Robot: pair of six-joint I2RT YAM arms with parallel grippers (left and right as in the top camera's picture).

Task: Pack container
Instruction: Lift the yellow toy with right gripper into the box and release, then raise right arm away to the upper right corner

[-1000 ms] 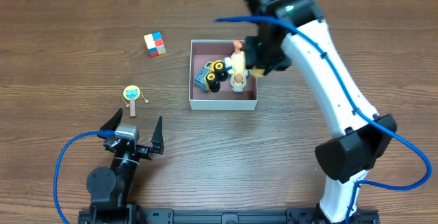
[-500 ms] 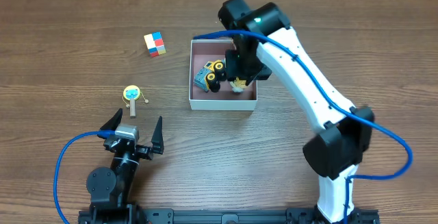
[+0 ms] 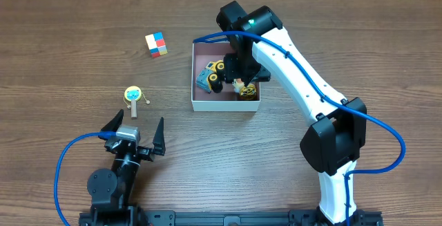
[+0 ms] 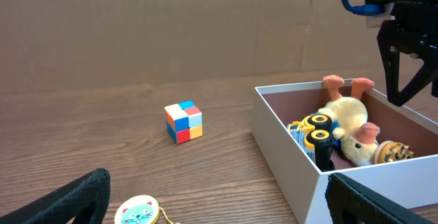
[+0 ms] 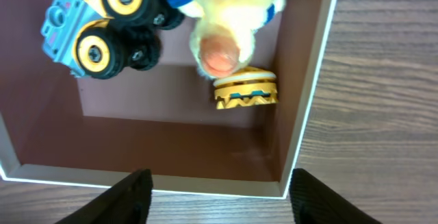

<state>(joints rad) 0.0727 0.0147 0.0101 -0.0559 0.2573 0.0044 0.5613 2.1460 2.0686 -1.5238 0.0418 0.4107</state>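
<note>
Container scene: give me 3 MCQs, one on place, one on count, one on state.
1. Where is the colour cube?
A) inside the container
B) on the table, left of the container
C) on the container's rim

2. How many toys lie outside the container?
A) two
B) none
C) four

3. The right pincer is:
A) shut on a toy
B) shut on the container's wall
C) open, empty

Key:
1 B: the cube sits on bare wood beyond the left wall.
2 A: only the cube and the cat-face disc are out.
3 C: its fingers stand apart over the container, with nothing between them.
</note>
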